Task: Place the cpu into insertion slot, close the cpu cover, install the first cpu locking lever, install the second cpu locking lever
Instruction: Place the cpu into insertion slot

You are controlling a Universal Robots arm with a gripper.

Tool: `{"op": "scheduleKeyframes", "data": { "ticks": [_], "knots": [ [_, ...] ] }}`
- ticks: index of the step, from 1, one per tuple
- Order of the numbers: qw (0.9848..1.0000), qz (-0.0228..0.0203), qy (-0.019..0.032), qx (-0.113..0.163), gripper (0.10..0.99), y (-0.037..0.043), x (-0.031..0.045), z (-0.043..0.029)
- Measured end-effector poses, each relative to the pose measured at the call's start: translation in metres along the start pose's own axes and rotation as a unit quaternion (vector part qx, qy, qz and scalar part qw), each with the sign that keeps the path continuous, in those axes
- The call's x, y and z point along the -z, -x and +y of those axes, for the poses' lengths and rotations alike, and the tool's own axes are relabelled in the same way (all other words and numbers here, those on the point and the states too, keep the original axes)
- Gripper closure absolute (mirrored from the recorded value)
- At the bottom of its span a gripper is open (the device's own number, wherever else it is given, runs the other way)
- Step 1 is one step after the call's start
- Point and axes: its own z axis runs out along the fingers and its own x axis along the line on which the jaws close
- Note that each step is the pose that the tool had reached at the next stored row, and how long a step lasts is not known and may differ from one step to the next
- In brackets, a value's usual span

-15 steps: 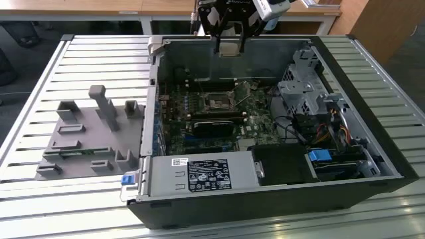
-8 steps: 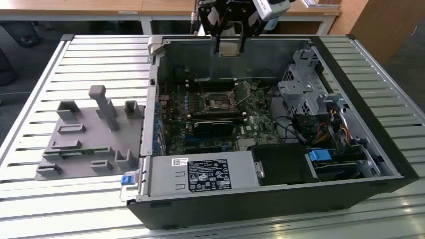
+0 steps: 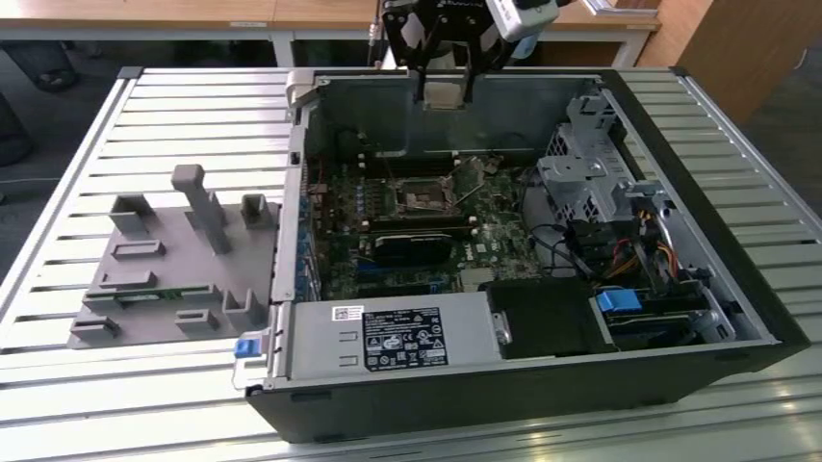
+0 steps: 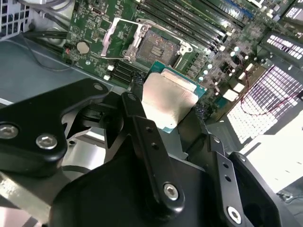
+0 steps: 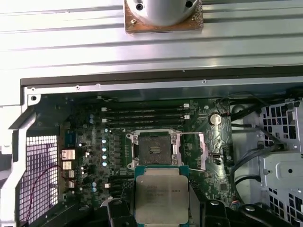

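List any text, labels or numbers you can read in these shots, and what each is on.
None can be read.
Black-and-white label on the power supply: print too small to read.
White sticker beside it: too small to read.
Top of the cpu held in the gripper: faint lines of print, too blurred.
Circuit board: markings too small.

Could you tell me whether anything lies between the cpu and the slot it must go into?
Nothing visible does. The hand holds the cpu over the open case; the slot lies bare, with the cover swung up beside it.
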Motion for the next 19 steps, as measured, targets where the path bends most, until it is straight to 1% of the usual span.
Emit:
{"op": "scheduleKeyframes", "data": {
  "ticks": [4,7,10,16,19],
  "knots": [
    [0.9996,-0.0024,0.0005,-0.027,0.545,-0.0001,-0.0002,0.0],
    [0.9988,-0.0043,0.0009,-0.048,0.545,-0.0001,-0.0003,0.0],
    [0.9977,-0.006,0.0012,-0.067,0.545,-0.0001,-0.0005,0.0],
    [0.9953,-0.0088,0.0005,-0.096,0.545,-0.0001,-0.0006,0.0001],
    [0.9938,-0.0102,0.0002,-0.111,0.545,-0.0002,-0.0007,0.0001]
  ]
}}
